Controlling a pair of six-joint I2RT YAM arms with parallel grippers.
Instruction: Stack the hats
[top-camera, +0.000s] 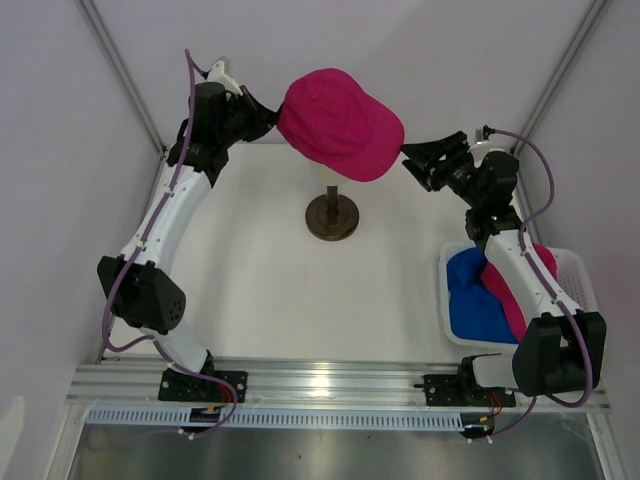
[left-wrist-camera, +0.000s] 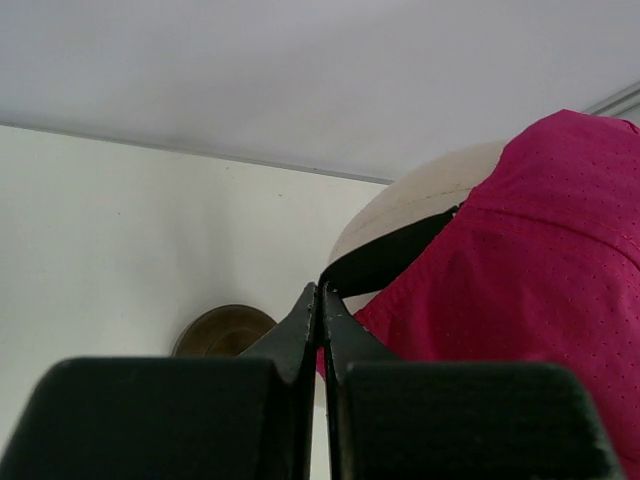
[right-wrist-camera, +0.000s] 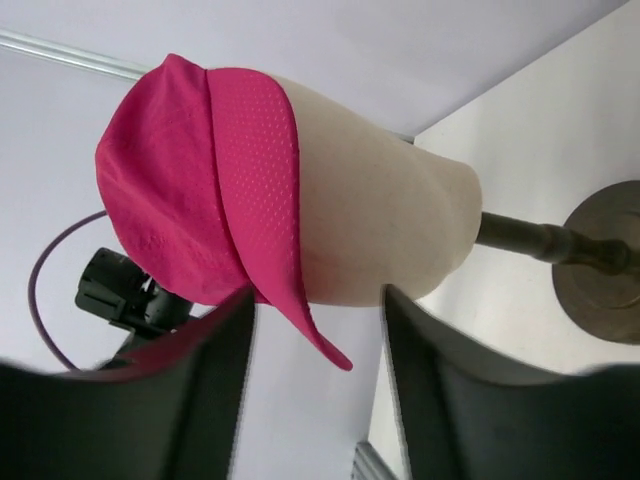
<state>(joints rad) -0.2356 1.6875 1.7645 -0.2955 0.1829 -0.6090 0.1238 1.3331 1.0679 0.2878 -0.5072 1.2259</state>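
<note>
Soft pink hat of cloth with tiny holes, smooth dull cream head, dark shiny round stand, soft blue hat of cloth, shiny silver metal rail

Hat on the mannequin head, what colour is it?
Magenta-pink. The hat shows best in the top external view.

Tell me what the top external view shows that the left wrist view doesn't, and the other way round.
Only top external: the white mesh basket holding a blue cap and a pink cap, and the right gripper, fingers open, beside the brim of the magenta cap. Only left wrist: the black strap at the cap's back edge. Both: the magenta cap, the cream mannequin head under that cap, the left gripper with fingers shut on the cap's back edge, and the dark round stand base.
</note>
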